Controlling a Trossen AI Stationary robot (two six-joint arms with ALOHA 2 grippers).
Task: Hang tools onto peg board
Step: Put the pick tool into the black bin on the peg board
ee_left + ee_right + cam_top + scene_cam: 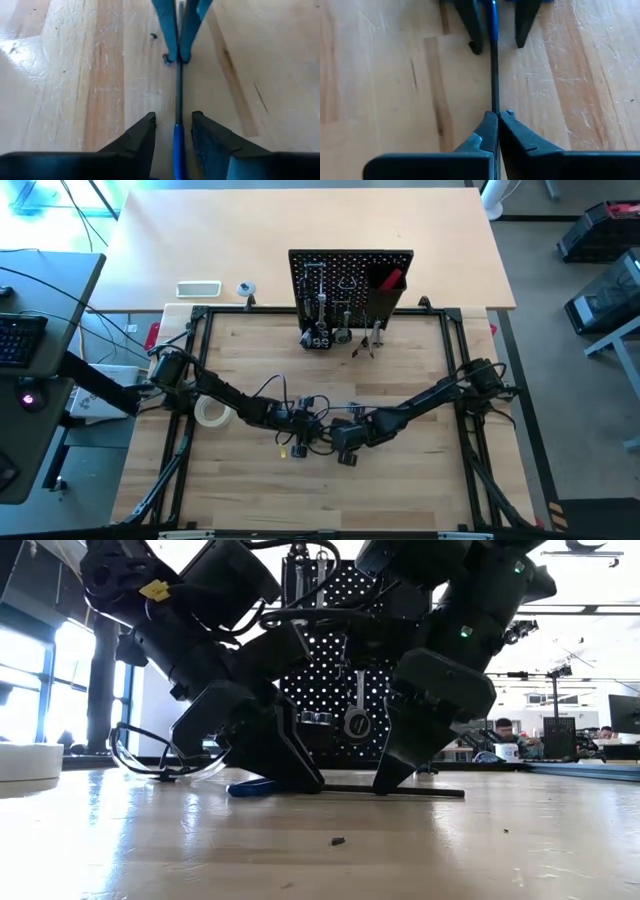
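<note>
Hex key (493,65) in right gripper (498,116)

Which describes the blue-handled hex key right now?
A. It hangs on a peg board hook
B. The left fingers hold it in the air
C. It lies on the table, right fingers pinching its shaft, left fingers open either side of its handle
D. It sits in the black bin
C: the right gripper is shut on the dark shaft of the hex key, and the left gripper stands open around the blue handle on the table.

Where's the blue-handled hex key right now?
The blue-handled hex key lies flat mid-table in front of the peg board, its shaft pinched by the right gripper, its handle between the left gripper's open fingers.
</note>
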